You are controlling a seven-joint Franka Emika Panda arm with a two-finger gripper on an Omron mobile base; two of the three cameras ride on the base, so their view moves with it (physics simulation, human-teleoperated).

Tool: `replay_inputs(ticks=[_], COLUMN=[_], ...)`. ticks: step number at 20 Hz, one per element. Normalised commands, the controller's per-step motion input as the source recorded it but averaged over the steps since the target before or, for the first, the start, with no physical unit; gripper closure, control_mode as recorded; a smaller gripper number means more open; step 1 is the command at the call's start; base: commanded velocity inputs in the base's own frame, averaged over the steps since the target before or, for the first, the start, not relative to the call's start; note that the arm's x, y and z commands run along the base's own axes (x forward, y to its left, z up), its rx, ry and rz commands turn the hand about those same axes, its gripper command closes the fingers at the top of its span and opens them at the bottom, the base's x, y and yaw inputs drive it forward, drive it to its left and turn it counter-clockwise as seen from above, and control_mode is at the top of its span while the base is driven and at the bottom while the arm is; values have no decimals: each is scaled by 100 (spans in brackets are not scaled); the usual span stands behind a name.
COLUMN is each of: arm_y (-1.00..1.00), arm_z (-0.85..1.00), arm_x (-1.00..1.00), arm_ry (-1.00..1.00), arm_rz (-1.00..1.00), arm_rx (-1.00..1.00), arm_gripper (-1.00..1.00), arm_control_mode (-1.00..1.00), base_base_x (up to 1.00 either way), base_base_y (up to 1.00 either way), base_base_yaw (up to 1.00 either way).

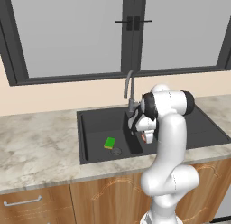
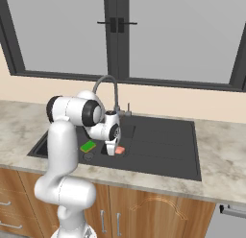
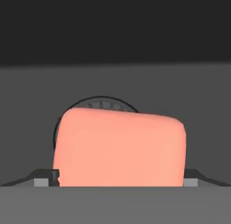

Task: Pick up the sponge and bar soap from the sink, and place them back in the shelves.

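sponge [image 1: 109, 143]: flat in left basin of sink [image 1: 90, 117], near drain | arm over divider

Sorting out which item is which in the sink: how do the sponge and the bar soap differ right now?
The sponge is bright green and lies in the left basin; the bar soap is salmon pink and lies in the other basin. The open gripper brackets the bar soap, while the sponge lies clear of it. Both rest in the black sink.

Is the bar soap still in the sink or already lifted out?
In the sink. The bar soap lies on the sink floor over the drain, between the open end effector fingertips.
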Motion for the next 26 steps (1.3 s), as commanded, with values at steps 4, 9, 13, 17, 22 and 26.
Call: replay_inputs(ticks=[4,9,13,17,22,26], arm_y=[0,0,0,0,0,0], arm_z=[0,0,0,0,0,0], arm_x=[7,2,0,0,0,0], arm_ry=[0,0,0,0,0,0], arm_rz=[0,0,0,0,0,0], arm_rx=[0,0,0,0,0,0], arm_gripper=[-100,-100,-100,-100,-100,100], arm_control_mode=[-100,-100,-100,-100,-100,-100], base_base_x=[0,0,0,0,0,0], base_base_y=[0,0,0,0,0,0], base_base_yaw=[0,0,0,0,0,0])
